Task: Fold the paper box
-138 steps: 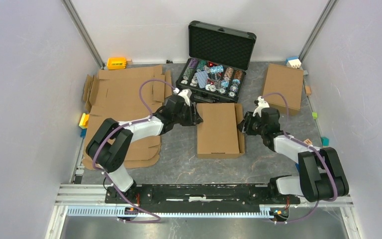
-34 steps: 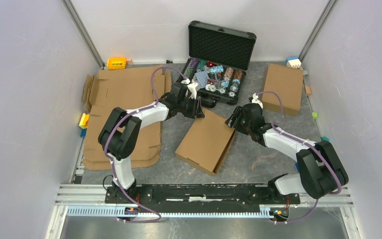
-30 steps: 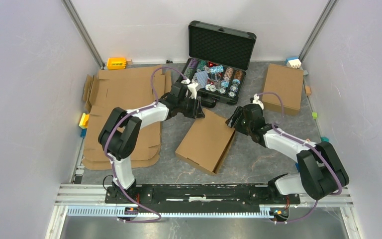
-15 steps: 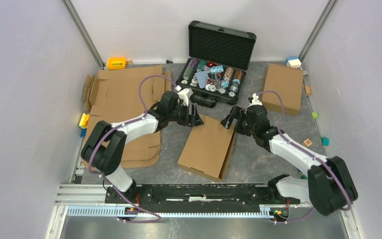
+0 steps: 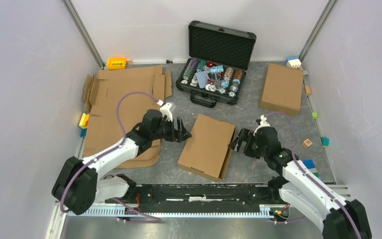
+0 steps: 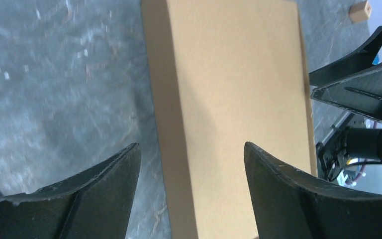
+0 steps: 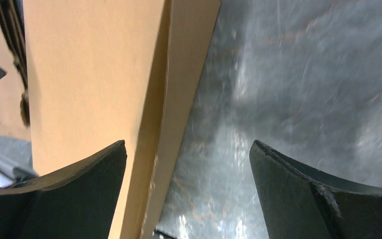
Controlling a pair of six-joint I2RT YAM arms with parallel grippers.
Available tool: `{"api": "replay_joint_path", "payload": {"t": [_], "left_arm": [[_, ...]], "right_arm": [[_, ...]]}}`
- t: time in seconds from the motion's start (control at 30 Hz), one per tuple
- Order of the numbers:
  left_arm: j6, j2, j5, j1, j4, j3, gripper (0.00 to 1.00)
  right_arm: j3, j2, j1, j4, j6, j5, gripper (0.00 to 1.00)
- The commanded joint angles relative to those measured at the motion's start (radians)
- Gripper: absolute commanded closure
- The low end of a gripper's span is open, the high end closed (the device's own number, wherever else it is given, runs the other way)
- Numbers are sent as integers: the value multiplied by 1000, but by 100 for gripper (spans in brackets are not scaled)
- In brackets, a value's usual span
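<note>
The plain brown corrugated cardboard box (image 5: 207, 146) lies closed and flat at frame centre. The left gripper (image 5: 181, 133) and right gripper (image 5: 236, 142) flank it, spread wide and empty. Any retreat should go straight outward, without nudging its edges.

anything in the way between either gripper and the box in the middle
Nothing visible. The left gripper is open beside the box at its left edge, and the right gripper is open beside its right edge, with only bare table showing between.
</note>
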Motion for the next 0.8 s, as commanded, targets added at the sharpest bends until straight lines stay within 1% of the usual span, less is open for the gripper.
{"api": "replay_joint_path", "payload": {"t": [0.0, 0.1, 0.2, 0.3, 0.47, 0.5, 0.57, 0.67, 0.77], "left_arm": [[-85, -105, 17, -23, 6, -104, 19], [-112, -150, 26, -45, 6, -161, 20], [-142, -194, 37, -55, 22, -211, 22], [-163, -208, 55, -64, 34, -236, 27], [-206, -155, 86, -86, 122, -267, 38], [-216, -139, 86, -92, 151, -274, 40], [-232, -104, 85, -111, 205, -278, 46], [-250, -43, 78, -126, 279, -268, 51], [-255, 17, 73, -125, 320, -237, 52]], "right_arm": [[-72, -150, 35, -27, 105, -103, 2], [-99, -201, 62, -47, 142, -116, 2], [-113, -195, 92, -25, 173, -124, 2], [-120, -162, 142, 37, 210, -119, 2], [-97, -45, 268, 154, 296, -61, 2], [-76, -16, 301, 169, 312, -42, 3], [-31, 50, 360, 194, 333, 8, 13], [43, 148, 400, 208, 337, 52, 23], [115, 249, 399, 215, 310, 87, 25]]}}
